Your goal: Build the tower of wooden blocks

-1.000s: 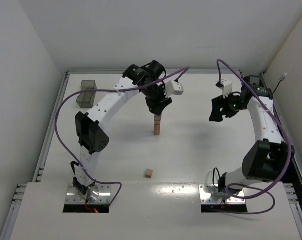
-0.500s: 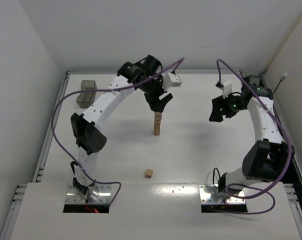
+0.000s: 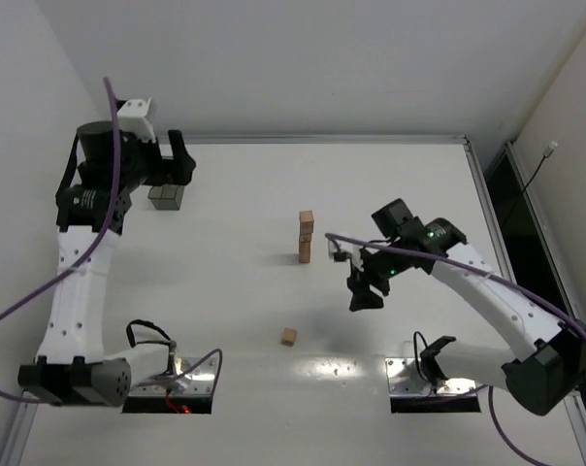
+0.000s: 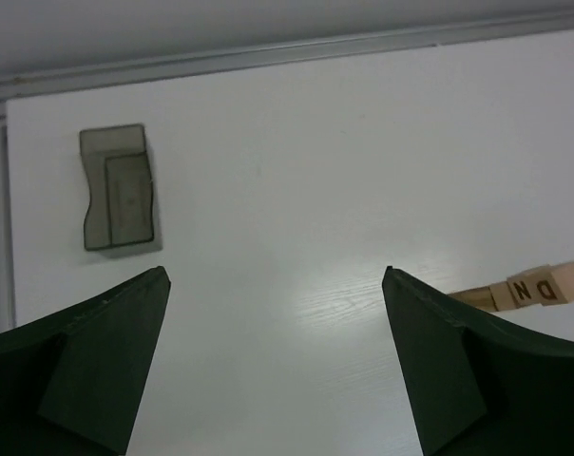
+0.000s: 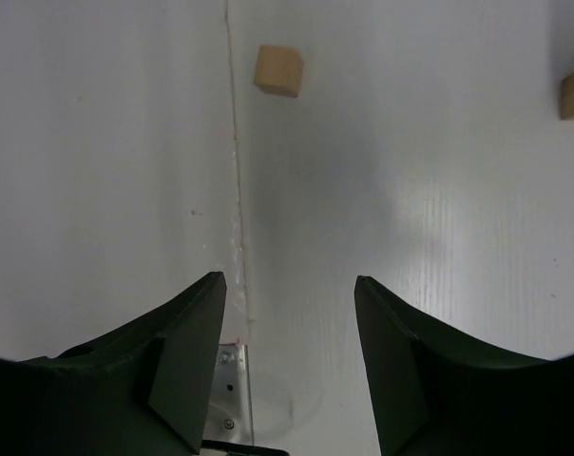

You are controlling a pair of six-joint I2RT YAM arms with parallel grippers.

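Observation:
The tower [image 3: 306, 237] is a slim column of tan wood blocks standing alone at mid-table. In the left wrist view the tower [image 4: 529, 287] shows at the right edge, with letters on its blocks. One loose wood block [image 3: 289, 336] lies nearer the front, and the right wrist view shows this block [image 5: 277, 70] ahead of the jaws. My left gripper [image 3: 183, 161] is open and empty at the far left back [image 4: 275, 273]. My right gripper [image 3: 363, 294] hangs open and empty right of the tower and behind the loose block [image 5: 289, 278].
A grey translucent tray [image 3: 167, 197] sits at the back left, just below my left gripper, and appears in the left wrist view as the tray [image 4: 119, 188]. A table seam and a metal base plate [image 5: 232, 380] lie under the right jaws. Walls close in on the table's left, back and right.
My left gripper let go above the tower, opened wide and swung back to the far left. My right arm came from the back right to the middle, its jaws narrowing somewhat.

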